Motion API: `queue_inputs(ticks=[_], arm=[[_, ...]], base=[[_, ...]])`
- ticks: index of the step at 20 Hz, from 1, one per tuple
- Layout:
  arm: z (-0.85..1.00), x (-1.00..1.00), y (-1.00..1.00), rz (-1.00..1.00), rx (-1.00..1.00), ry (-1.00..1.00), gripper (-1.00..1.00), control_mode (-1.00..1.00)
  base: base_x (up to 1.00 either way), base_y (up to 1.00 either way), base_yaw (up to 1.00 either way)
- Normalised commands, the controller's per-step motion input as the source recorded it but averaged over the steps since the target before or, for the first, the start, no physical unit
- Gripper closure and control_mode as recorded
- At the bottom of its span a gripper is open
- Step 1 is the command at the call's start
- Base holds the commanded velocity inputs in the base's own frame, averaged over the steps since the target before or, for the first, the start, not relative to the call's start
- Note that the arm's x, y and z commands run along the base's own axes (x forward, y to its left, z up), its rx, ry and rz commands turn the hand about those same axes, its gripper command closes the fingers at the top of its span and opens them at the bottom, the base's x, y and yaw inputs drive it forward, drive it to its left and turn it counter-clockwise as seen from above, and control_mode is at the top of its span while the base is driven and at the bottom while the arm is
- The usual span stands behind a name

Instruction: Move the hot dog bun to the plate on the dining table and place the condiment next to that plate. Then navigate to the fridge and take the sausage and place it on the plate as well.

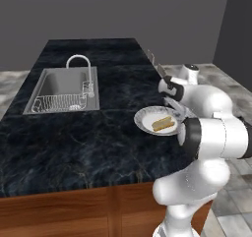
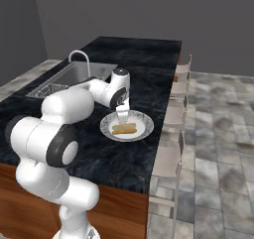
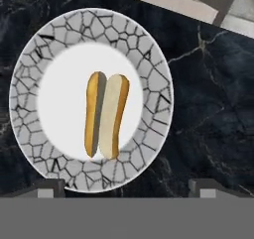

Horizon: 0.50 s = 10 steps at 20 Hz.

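Observation:
The hot dog bun (image 3: 105, 115), tan-yellow and split lengthwise, lies in the middle of the large white plate (image 3: 154, 84) with a grey cracked-pattern rim. The plate (image 1: 142, 118) rests near the right edge of the black marbled dining table (image 1: 74, 147). My gripper (image 3: 129, 188) hangs just above the plate, open, with nothing between its fingertips (image 3: 49, 187). From the right base view the gripper (image 2: 122, 115) points down over the bun (image 2: 124, 129) on the plate (image 2: 144, 126). The condiment, the fridge and the sausage are out of view.
A steel sink (image 1: 64, 88) with a curved faucet (image 1: 78, 59) and a wire rack sits at the table's far left. Pale chairs (image 2: 171, 119) line the table's right edge. A grey tiled floor (image 2: 218, 134) lies beyond them.

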Motion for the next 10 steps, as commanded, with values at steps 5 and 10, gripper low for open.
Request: queue_inputs(ticks=[5, 10], arm=[[0.55, -0.88, 0.38, 0.16, -0.07, -0.12, -1.0, -1.0], [0.62, -0.75, 0.36, 0.25, -0.12, -0.03, -1.0, -1.0]], base=[[0.0, 0.0, 0.0], [0.0, 0.0, 0.0]])
